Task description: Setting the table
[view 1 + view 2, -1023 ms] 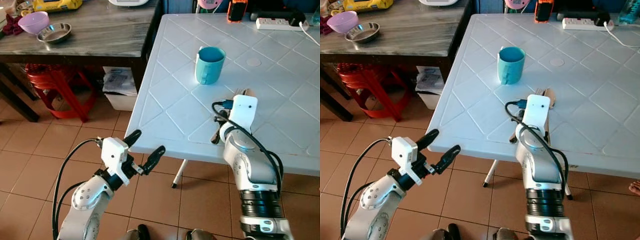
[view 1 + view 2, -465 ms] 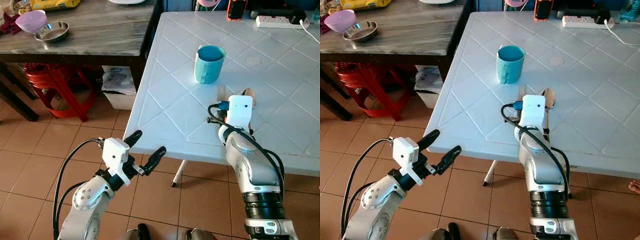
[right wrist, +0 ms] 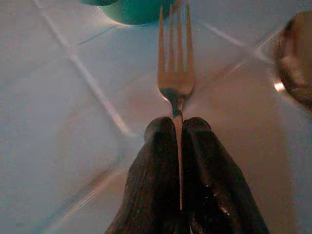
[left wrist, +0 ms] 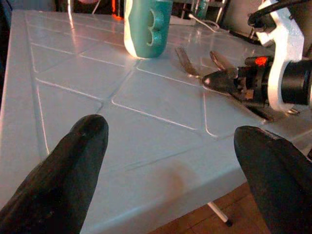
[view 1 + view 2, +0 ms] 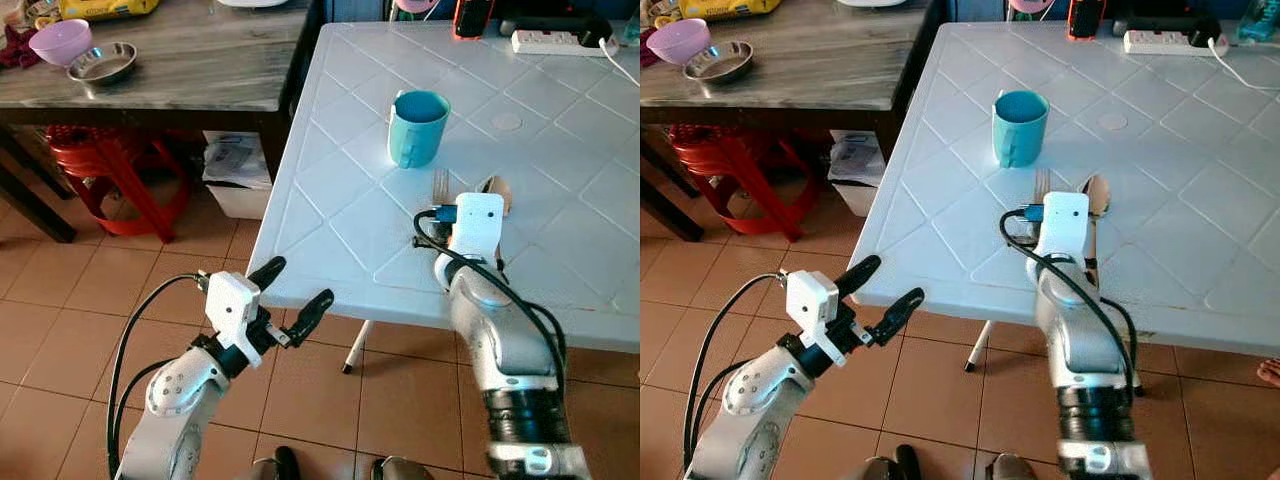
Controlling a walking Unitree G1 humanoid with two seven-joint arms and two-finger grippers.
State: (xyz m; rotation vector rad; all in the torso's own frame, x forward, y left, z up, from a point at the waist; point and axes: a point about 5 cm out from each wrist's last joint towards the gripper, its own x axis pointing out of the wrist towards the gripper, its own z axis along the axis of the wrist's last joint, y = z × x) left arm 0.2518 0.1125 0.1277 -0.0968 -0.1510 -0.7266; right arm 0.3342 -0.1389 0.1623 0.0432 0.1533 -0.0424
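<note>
A silver fork point(image 3: 175, 63) lies flat on the white table point(image 5: 340, 200), tines toward the teal cup point(image 5: 417, 127). My right gripper point(image 3: 178, 127) is shut on the fork's handle, low over the table; from the head its white wrist housing point(image 5: 478, 222) covers the fingers. A spoon point(image 5: 497, 188) lies just right of the fork, its bowl also toward the cup. My left gripper point(image 5: 290, 295) hangs open and empty just off the table's near left edge, level with the tabletop.
A dark wooden side table on the left carries a purple bowl point(image 5: 60, 42) and a steel bowl point(image 5: 103, 62). Under it stand a red stool point(image 5: 110, 165) and a white box point(image 5: 235, 175). A power strip point(image 5: 560, 42) lies at the white table's far edge.
My right gripper slid a little to the left with the fork, so the tines now show beyond the wrist. The left arm barely moved.
</note>
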